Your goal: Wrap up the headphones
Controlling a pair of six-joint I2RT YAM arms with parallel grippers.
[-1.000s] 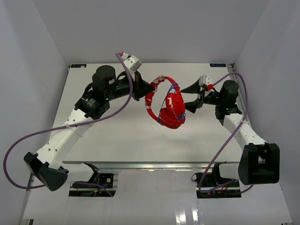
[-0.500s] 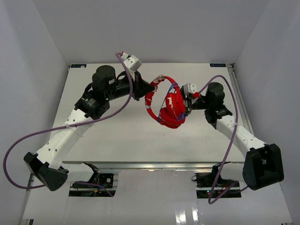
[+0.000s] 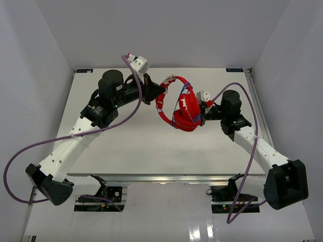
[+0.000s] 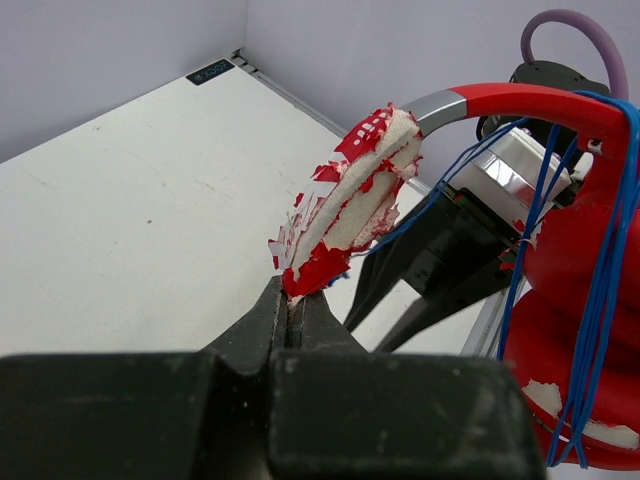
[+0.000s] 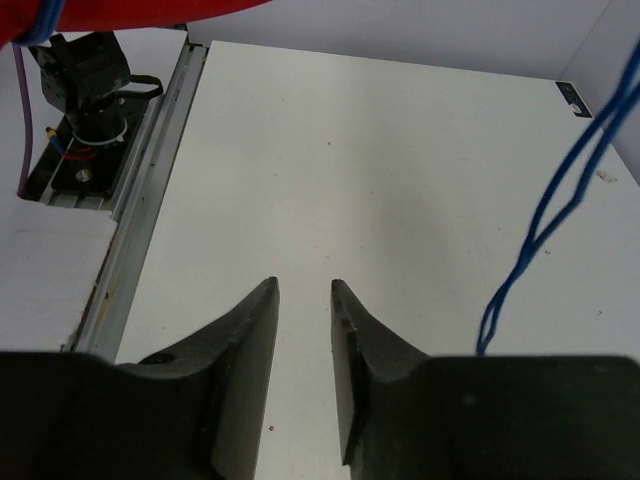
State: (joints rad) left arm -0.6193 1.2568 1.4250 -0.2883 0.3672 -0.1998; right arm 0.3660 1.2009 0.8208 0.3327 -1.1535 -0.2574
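Note:
The red headphones (image 3: pixel 184 108) hang in the air above the middle of the table, with a thin blue cable (image 4: pixel 600 250) wound round the cups and headband. My left gripper (image 3: pixel 157 97) is shut on the worn red-and-white padded middle of the headband (image 4: pixel 350 200); its jaws (image 4: pixel 296 300) pinch the frayed padding. My right gripper (image 3: pixel 199 115) sits close against the right side of the cups, partly hidden by them. In the right wrist view its jaws (image 5: pixel 304 288) stand a little apart with only the table between them. A loop of blue cable (image 5: pixel 540 230) hangs to their right.
The white table (image 3: pixel 126 146) lies below, with walls on three sides. Purple robot cables (image 3: pixel 75 136) loop over both arms. The right wrist view shows the table's near rail (image 5: pixel 150 160) and an arm base (image 5: pixel 85 90) at left.
My right gripper has moved left up to the headphone cups and narrowed its jaws. My left gripper has barely moved and still holds the headphones.

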